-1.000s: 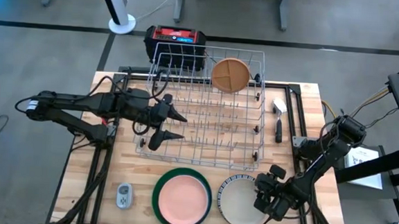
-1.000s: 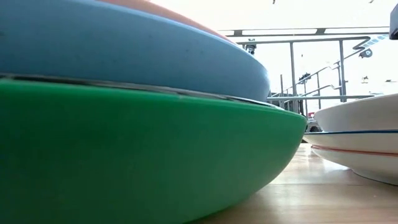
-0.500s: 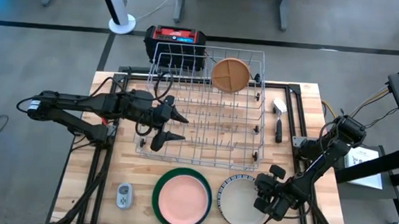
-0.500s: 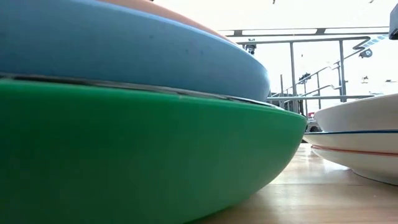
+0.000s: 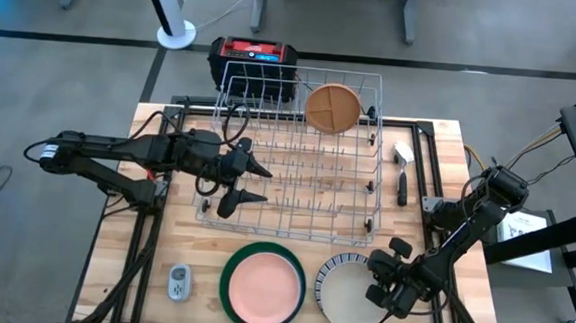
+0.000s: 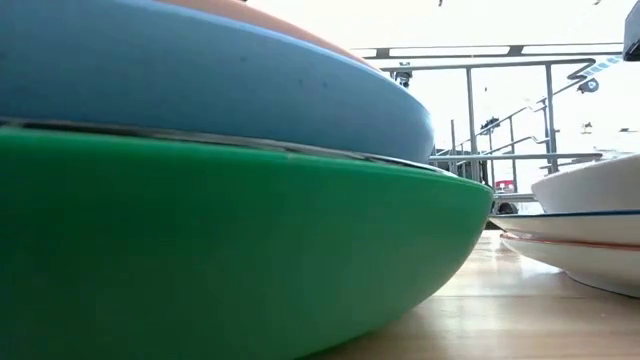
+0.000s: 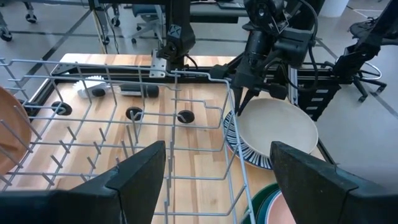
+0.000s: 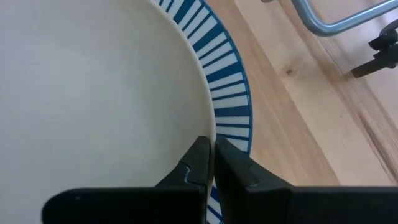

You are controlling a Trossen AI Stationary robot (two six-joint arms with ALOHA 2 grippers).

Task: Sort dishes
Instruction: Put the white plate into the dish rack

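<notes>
A cream plate point(image 5: 345, 293) lies on a blue-white striped plate point(image 5: 336, 260) near the table's front edge, with my right gripper point(image 5: 379, 305) shut on its right rim. To their left a pink plate point(image 5: 263, 285) rests in a large green one point(image 5: 229, 278); the low view shows a blue plate point(image 6: 200, 80) between them. In the far right part of the wire rack point(image 5: 299, 152) a tan plate point(image 5: 331, 107) stands on edge. My left gripper point(image 5: 264, 183) hovers open over the rack's left part, with nothing between its fingers. My right gripper pinches the cream plate's rim point(image 8: 208, 127) on its right side, one finger inside the plate and one outside over the striped rim. The fingers slant down from the table's right. The plate still lies on the striped plate.
A small grey gadget point(image 5: 179, 281) lies left of the green plate. A black and red box point(image 5: 254, 59) stands behind the rack. A brush with a dark handle lies to the right of the rack. Bare wood shows at the table's left.
My right gripper has shut on the cream plate's rim without moving from its place. In the low view the cream plate has shifted a little on the striped plate. The left arm has kept still.
</notes>
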